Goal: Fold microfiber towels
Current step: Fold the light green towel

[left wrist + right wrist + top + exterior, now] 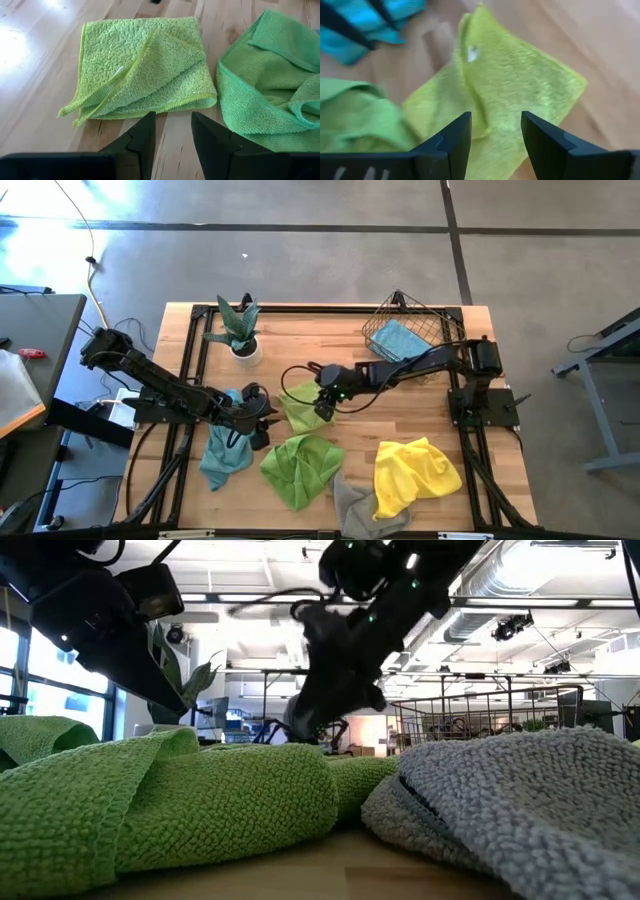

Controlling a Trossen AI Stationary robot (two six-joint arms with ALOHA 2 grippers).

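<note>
Folded lime towel (both grippers apart).

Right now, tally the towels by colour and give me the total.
Teal-blue towels: 2, one in the wire basket, one by the left arm
Lime green towels: 2
Yellow towel: 1
Grey towel: 1
Total: 6

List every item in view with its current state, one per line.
Folded lime towel: folded, flat on table.
Second lime towel: crumpled.
Yellow towel: crumpled.
Grey towel: bunched at table edge.
Teal towel: crumpled.
Basket: holds blue towel.
Left gripper: open, empty.
Right gripper: open, empty.
</note>
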